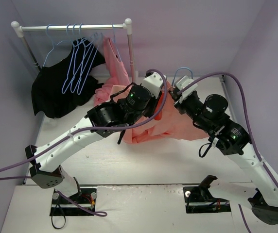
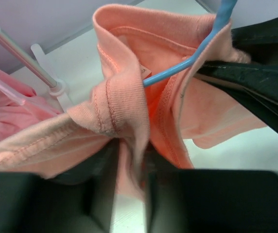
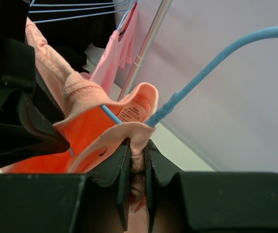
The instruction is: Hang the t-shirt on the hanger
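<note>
The salmon-pink cloth t-shirt (image 1: 178, 127) hangs bunched between both arms above the white surface (image 1: 153, 162), with the thin light-blue wire hanger (image 2: 178, 68) poking through its collar opening. The right gripper (image 3: 136, 145) has its jaws pressed together on the collar hem. The left gripper (image 2: 130, 153) has a fold between narrowly parted jaws; I cannot tell if they pinch it. The metal rack post (image 1: 130, 53) stands close behind, with bare surface nearer the bases.
</note>
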